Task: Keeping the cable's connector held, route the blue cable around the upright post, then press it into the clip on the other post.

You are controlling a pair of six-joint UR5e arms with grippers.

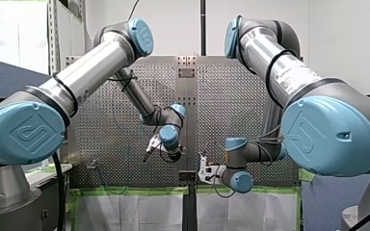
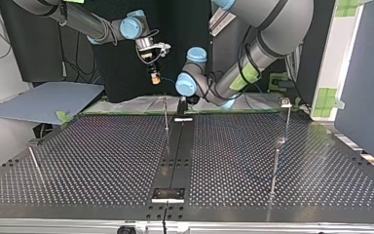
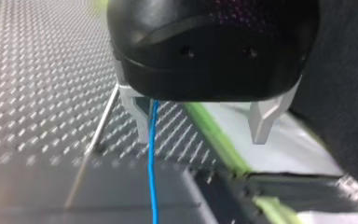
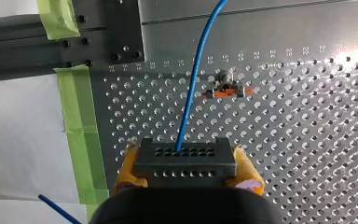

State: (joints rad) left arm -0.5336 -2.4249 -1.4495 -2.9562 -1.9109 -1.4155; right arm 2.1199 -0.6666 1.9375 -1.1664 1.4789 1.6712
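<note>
My right gripper is shut, its yellow pads clamped on a dark grey connector block. The blue cable leaves the block and runs ahead over the perforated plate. A post with an orange clip stands just beside the cable. My left gripper is open, with its metal fingers wide apart. The blue cable hangs between them, close to one finger. A thin upright post rises beside that finger. In the top view my right gripper hangs above the table's far edge and my left gripper sits low by the centre rail.
Several thin posts stand on the perforated table: one by the centre rail, a clip-topped one and another at the top view's right, one at its left. Green tape lines the plate's edge.
</note>
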